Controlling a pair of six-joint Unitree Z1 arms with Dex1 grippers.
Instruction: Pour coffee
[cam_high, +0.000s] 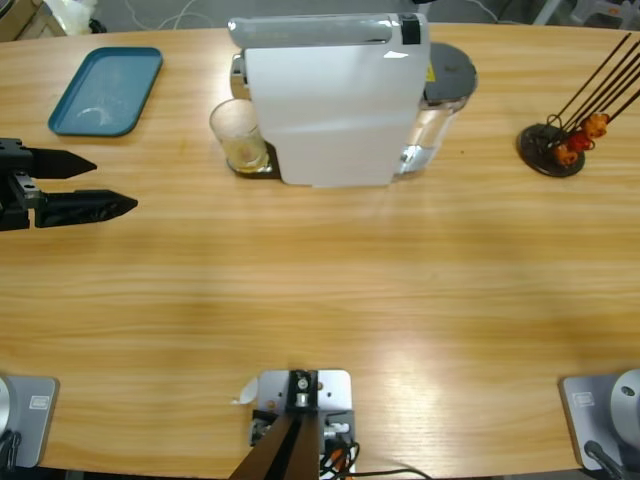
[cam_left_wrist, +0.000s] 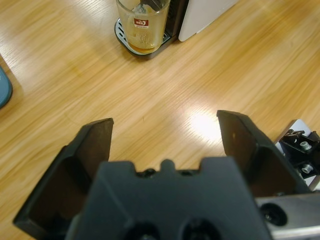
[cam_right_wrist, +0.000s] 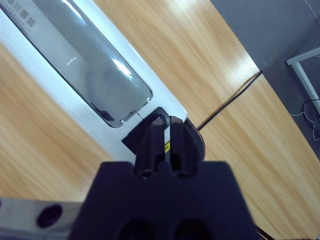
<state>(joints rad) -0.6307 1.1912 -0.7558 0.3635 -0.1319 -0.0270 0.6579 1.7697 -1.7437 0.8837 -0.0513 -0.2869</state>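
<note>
A clear glass tumbler (cam_high: 240, 135) stands on the drip tray of the white coffee machine (cam_high: 330, 100), on the machine's left side. A shallow layer of amber coffee (cam_left_wrist: 142, 47) lies in its bottom. My left gripper (cam_high: 105, 185) hovers open over the table at the left edge, pointing right, well short of the glass (cam_left_wrist: 142, 22). In its own wrist view, my right gripper (cam_right_wrist: 167, 131) is above the machine's glossy top (cam_right_wrist: 90, 75) with its jaws shut together by a black lever; nothing shows between them.
A teal tray (cam_high: 105, 90) lies at the back left. A dark stand with wire stems and orange capsules (cam_high: 560, 145) sits at the right. The machine's grey-lidded water tank (cam_high: 450, 75) is on its right side. A black cable (cam_right_wrist: 230, 102) crosses the table beyond the machine.
</note>
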